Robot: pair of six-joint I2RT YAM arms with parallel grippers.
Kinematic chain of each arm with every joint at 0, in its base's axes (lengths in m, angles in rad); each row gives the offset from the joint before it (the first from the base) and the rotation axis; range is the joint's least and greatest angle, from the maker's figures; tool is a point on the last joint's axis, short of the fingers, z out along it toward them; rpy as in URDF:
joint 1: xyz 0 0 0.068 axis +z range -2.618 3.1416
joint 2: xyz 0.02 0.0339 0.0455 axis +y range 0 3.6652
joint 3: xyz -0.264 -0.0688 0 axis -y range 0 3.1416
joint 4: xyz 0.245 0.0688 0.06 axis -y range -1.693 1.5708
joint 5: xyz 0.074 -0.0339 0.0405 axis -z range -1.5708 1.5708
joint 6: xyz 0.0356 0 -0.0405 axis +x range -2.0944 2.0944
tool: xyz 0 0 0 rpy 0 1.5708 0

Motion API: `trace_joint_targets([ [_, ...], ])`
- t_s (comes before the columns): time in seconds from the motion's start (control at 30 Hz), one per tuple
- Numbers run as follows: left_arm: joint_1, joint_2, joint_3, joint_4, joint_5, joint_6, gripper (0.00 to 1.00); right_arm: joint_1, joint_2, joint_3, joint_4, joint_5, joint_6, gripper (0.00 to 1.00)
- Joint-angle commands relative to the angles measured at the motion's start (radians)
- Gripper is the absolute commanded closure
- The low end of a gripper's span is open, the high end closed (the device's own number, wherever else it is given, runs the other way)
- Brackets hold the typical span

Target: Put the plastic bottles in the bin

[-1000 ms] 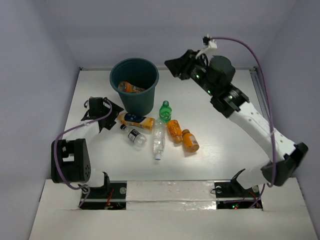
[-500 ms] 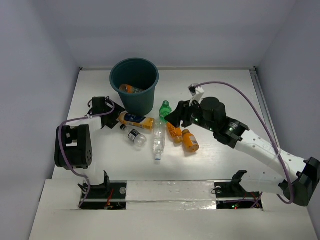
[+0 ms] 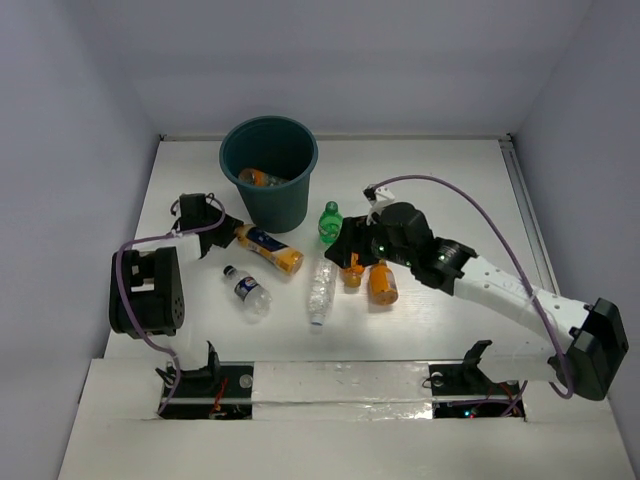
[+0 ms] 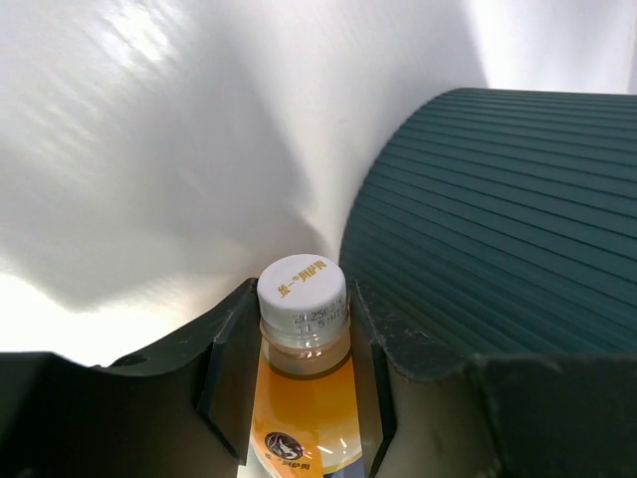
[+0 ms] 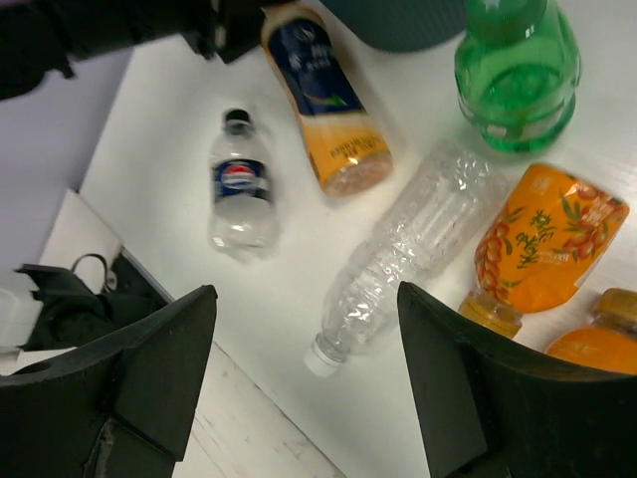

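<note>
The teal bin (image 3: 285, 205) stands at the back centre with one orange bottle (image 3: 262, 178) inside; its ribbed wall (image 4: 498, 219) fills the right of the left wrist view. My left gripper (image 3: 207, 230) (image 4: 302, 299) is shut on the white-capped neck of an orange bottle with a blue label (image 3: 270, 250) (image 4: 304, 418) (image 5: 323, 100) lying beside the bin. My right gripper (image 3: 350, 247) (image 5: 309, 368) is open above the tall clear bottle (image 3: 320, 290) (image 5: 398, 249). The green bottle (image 3: 329, 222) (image 5: 518, 70), two orange bottles (image 3: 352, 270) (image 3: 382, 282) (image 5: 542, 239) and the short clear bottle (image 3: 246, 291) (image 5: 239, 189) lie around it.
The white table (image 3: 450, 190) is walled on the left, back and right. Its near edge (image 3: 340, 365) runs just in front of the bottles. The left arm's base (image 3: 145, 300) stands near the short clear bottle.
My right arm swung down from beside the bin to above the bottle group. The left gripper took the orange bottle's neck and turned it. The short clear bottle rolled left and nearer.
</note>
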Motion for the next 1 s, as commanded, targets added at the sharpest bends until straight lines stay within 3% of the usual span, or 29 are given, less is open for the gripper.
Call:
trace_joint_targets([
  [0.0,0.018,-0.09,-0.02,0.004,-0.019,0.022,0.85,0.011,0.038,-0.013,0.048,-0.004,0.022,0.21],
  [0.37,0.038,-0.353,-0.033,-0.128,-0.051,0.11,1.0,0.02,0.245,0.063,-0.016,0.136,0.117,0.1],
  [0.7,0.038,-0.644,0.053,-0.304,-0.068,0.143,1.0,0.029,0.425,0.132,-0.021,0.179,0.157,0.1],
  [0.8,0.038,-0.673,0.143,-0.425,-0.094,0.167,1.0,0.03,0.467,0.148,-0.021,0.183,0.164,0.11],
  [0.97,-0.012,-0.736,0.214,-0.487,-0.118,0.168,1.0,0.039,0.515,0.151,-0.009,0.176,0.17,0.14],
])
